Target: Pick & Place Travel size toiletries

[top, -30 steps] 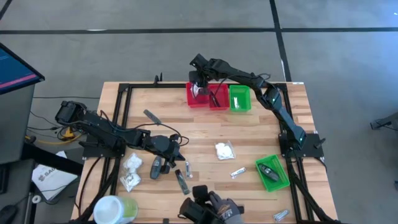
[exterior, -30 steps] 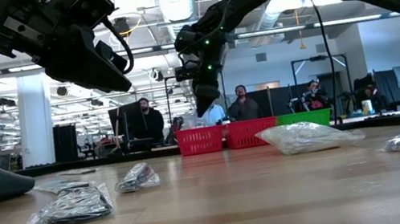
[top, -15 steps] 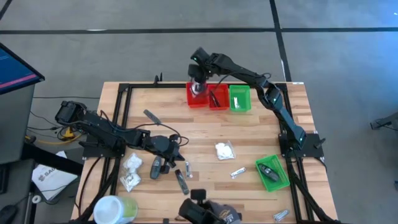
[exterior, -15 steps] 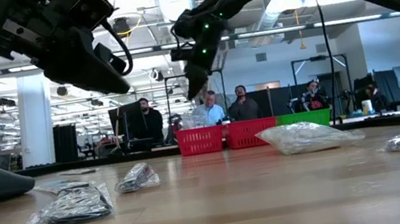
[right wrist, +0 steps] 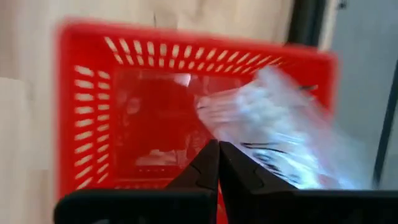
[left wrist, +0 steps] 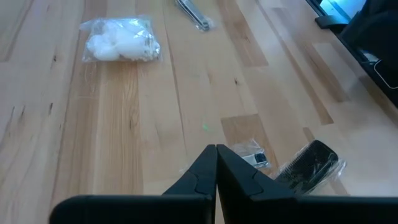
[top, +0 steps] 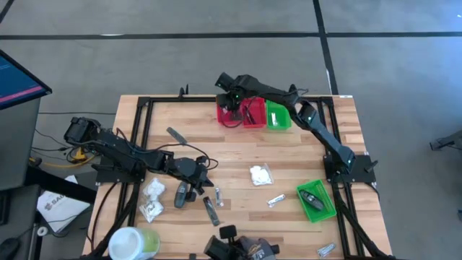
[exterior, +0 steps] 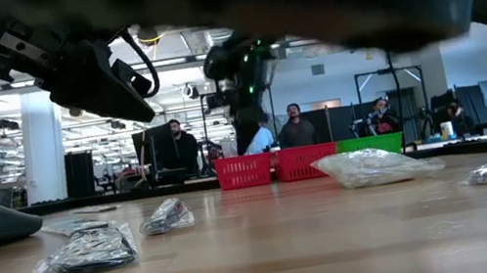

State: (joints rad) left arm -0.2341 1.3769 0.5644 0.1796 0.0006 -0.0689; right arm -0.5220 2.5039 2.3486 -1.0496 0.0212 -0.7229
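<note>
Catalogue, left to right across the worktop [top: 238, 148], clock directions from its centre in the high view.

Big white-and-green tub [top: 130, 243], at 7 o'clock on the near edge; not a task item.

White crinkly packets [top: 151, 198], at 8 o'clock, two lying close together. Judged light, soft, slippery in their film; best pinched at a bunched edge, not across the slack middle.

Left gripper [top: 204, 182], just left of centre, low over the boards. Fingers [left wrist: 208, 171] pressed together, nothing between them.

Slim dark sticks [top: 210, 209], at 7 o'clock, near the left gripper; a dark oval [top: 181, 195] beside them. Judged stiff and light, lying flat; best taken across the narrow width.

Grey stick [top: 175, 135], at 10 o'clock, alone.

Red bins [top: 249, 119], at 12 o'clock on the far edge. Right gripper [top: 232, 101] directly above the left-hand one, fingers [right wrist: 211, 165] together, empty. Clear packet of white contents [right wrist: 273, 134] lying partly inside, over the bin's rim, apart from the fingers.

White packet [top: 260, 174], just right of centre. Soft, crushable.

Green bin [top: 278, 114], at 1 o'clock, touching the red pair.

Silvery sachet [top: 276, 200], at 4 o'clock. Thin, flat, hard to get under.

Second green bin [top: 315, 200], at 4 o'clock, dark item inside.

Another sachet [top: 325, 250], at 5 o'clock by the near edge.
</note>
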